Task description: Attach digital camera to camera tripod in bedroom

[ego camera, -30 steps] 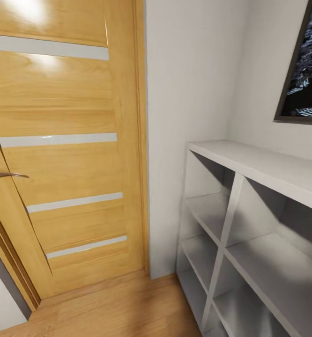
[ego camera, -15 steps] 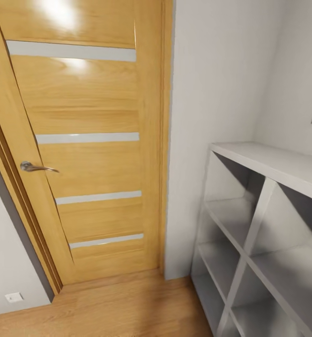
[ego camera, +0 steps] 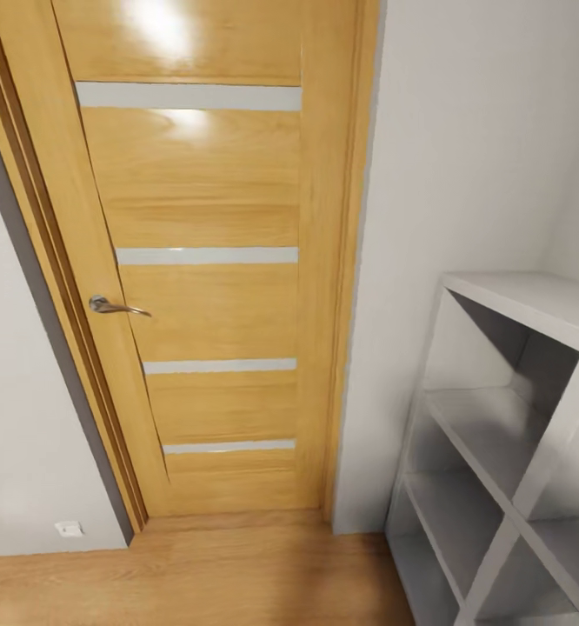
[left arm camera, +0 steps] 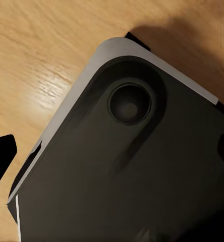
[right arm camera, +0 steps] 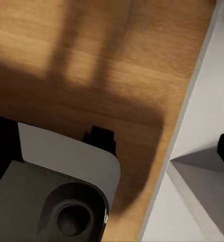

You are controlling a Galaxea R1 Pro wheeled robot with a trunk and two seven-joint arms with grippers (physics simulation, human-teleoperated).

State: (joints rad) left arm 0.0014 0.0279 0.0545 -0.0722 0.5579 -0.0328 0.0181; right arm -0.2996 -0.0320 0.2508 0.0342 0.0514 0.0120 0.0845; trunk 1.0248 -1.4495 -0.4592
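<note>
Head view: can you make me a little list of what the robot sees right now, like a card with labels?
door: tall honey-coloured wooden door with four pale horizontal stripes, shut
handle: small silver lever handle on the door's left side
wall: plain pale grey wall right of the door
shelf: white open shelf unit with slanted dividers, at the right
floor: light wooden plank floor
socket: small white wall plate low at the left
camera and tripod: not seen here
</note>
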